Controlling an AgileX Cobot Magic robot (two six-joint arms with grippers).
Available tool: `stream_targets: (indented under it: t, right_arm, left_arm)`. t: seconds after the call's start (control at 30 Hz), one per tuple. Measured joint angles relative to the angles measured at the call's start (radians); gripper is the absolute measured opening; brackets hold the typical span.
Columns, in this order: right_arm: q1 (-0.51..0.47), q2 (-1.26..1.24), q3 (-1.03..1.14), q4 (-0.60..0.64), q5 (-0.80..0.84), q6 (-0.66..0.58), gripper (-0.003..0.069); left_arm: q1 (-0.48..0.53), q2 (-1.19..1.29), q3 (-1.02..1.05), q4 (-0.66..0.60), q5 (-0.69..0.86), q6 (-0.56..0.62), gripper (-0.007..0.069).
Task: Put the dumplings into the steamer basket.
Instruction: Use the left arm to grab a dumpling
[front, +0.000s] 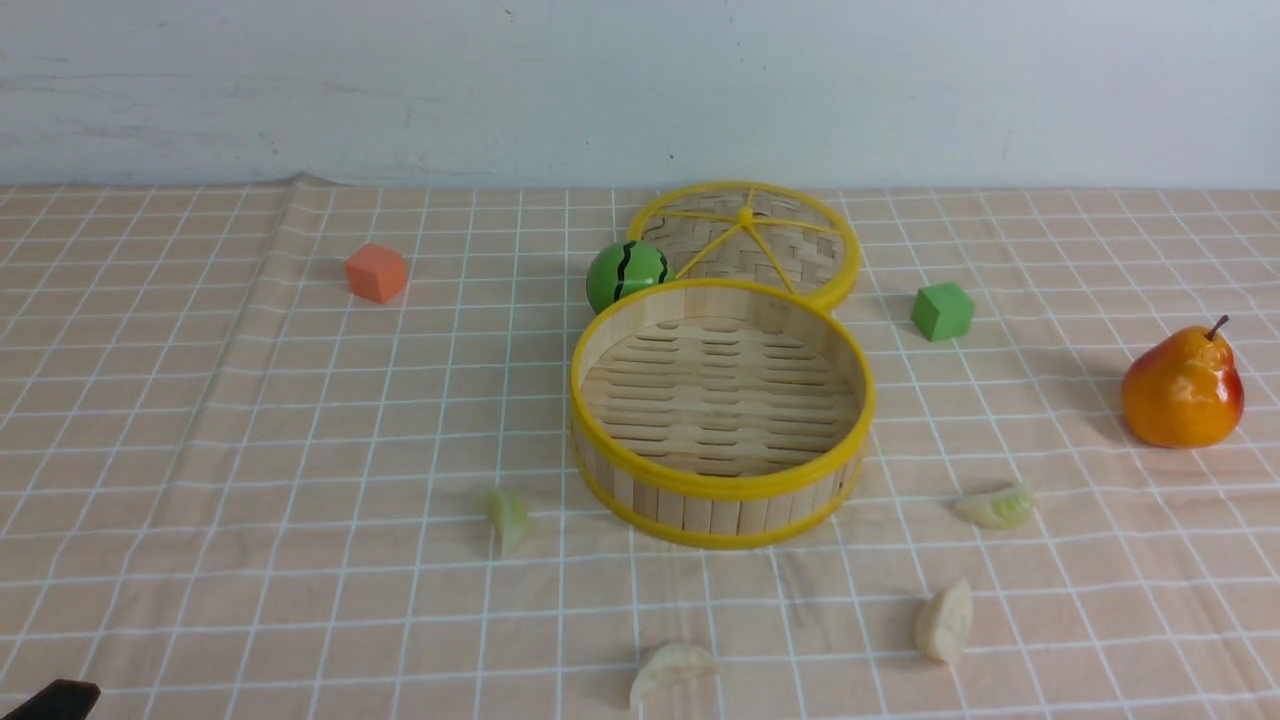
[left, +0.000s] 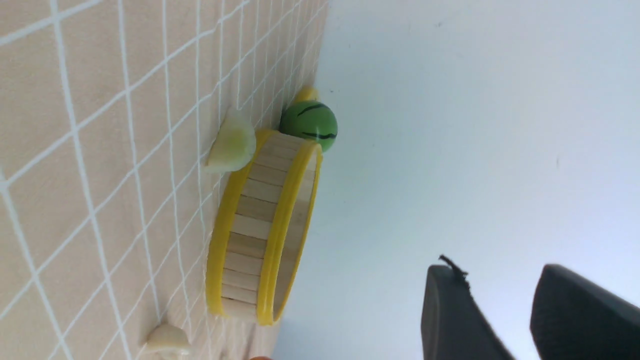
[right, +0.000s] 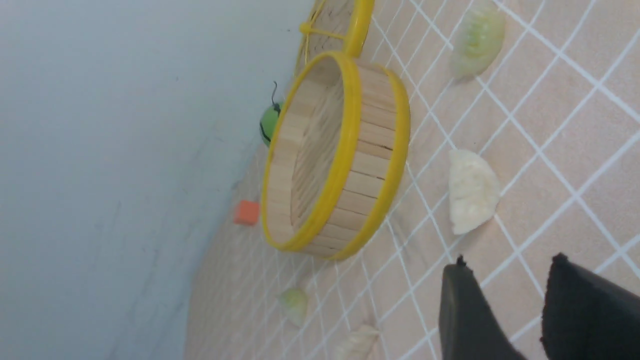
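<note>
Showing left claw and right claw spread, wrist views miss the front view's pear.

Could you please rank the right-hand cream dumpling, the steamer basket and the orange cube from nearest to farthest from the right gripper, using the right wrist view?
1. cream dumpling: just ahead of the right gripper.
2. steamer basket: beyond the dumpling, mid-table.
3. orange cube: past the basket, on the far left.
</note>
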Motion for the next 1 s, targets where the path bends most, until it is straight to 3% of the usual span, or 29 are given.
stream_targets:
  t: [0.07,0.2,0.23,0.27,0.37,0.53,0.63,0.67,0.77,0.83,1.0]
  right_arm:
    - [0.0,0.0,-0.03,0.013,0.02,-0.09,0.024]
    - [0.0,0.034,-0.2,0.028,0.013,-0.345,0.0183]
    - [0.0,0.046,-0.209,0.026,0.013,-0.355,0.0176]
    - [0.0,0.107,-0.283,0.012,0.014,-0.432,0.0129]
    - [0.0,0.275,-0.422,-0.053,0.063,-0.542,0.0013]
    - [0.0,0.599,-0.651,-0.221,0.296,-0.669,-0.0019]
    - [0.037,0.776,-0.744,-0.297,0.427,-0.7,-0.0019]
    - [0.042,0.786,-0.748,-0.3,0.433,-0.701,-0.0019]
    - [0.126,0.897,-0.785,-0.337,0.475,-0.716,-0.0019]
    - [0.24,0.974,-0.802,-0.399,0.508,-0.72,-0.0017]
    - [0.344,1.008,-0.807,-0.522,0.536,-0.679,-0.0014]
  left_arm:
    - [0.0,0.0,-0.049,0.0,0.014,0.13,0.0238]
    - [0.0,0.034,-0.243,0.015,0.068,0.535,0.0192]
    - [0.0,0.049,-0.263,0.021,0.075,0.564,0.0181]
    - [0.0,0.12,-0.333,0.058,0.131,0.646,0.0134]
    - [0.0,0.304,-0.478,0.182,0.273,0.748,0.0017]
    - [-0.02,0.596,-0.703,0.458,0.479,0.779,-0.0014]
    - [-0.095,0.742,-0.806,0.637,0.579,0.737,-0.0014]
    - [-0.102,0.751,-0.812,0.637,0.585,0.737,-0.0014]
    - [-0.199,0.873,-0.885,0.777,0.666,0.669,-0.0014]
    - [-0.316,1.018,-0.959,0.907,0.723,0.61,-0.0013]
    - [-0.453,1.217,-1.063,1.038,0.732,0.52,0.0055]
